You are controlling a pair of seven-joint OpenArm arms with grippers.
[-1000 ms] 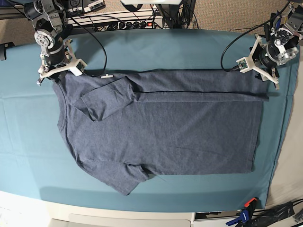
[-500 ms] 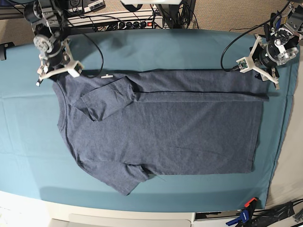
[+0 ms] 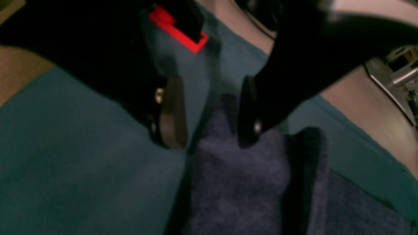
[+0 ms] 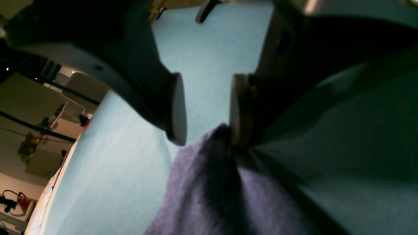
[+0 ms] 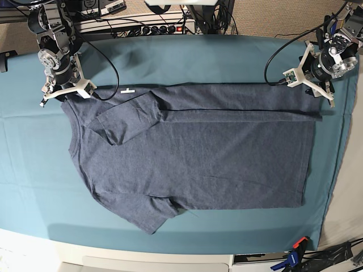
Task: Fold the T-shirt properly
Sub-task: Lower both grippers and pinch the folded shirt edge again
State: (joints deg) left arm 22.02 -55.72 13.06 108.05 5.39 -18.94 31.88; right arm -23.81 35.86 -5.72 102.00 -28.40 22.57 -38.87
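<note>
The blue-grey T-shirt (image 5: 193, 153) lies flat on the teal table cloth (image 5: 227, 59), collar to the left, its far long edge folded over and one sleeve folded onto the chest. A small white tag (image 5: 127, 90) shows at its far edge. My right gripper (image 5: 64, 93) hovers open just beyond the shoulder corner. In the right wrist view the T-shirt (image 4: 209, 189) ends in a tip touching one pad of that gripper (image 4: 208, 130). My left gripper (image 5: 311, 88) stands open at the far hem corner. In the left wrist view the T-shirt (image 3: 238, 182) reaches between the spread fingers of this gripper (image 3: 209, 130).
A power strip (image 5: 153, 27) and cables run along the table's back edge. A clamp (image 5: 292, 258) grips the front right corner. The cloth ends near the right edge (image 5: 340, 170), with bare tabletop (image 5: 22, 249) at the front left.
My right gripper has shifted and come down a little at the shoulder corner, leaving the cloth lying flat. The left gripper and the shirt have stayed put.
</note>
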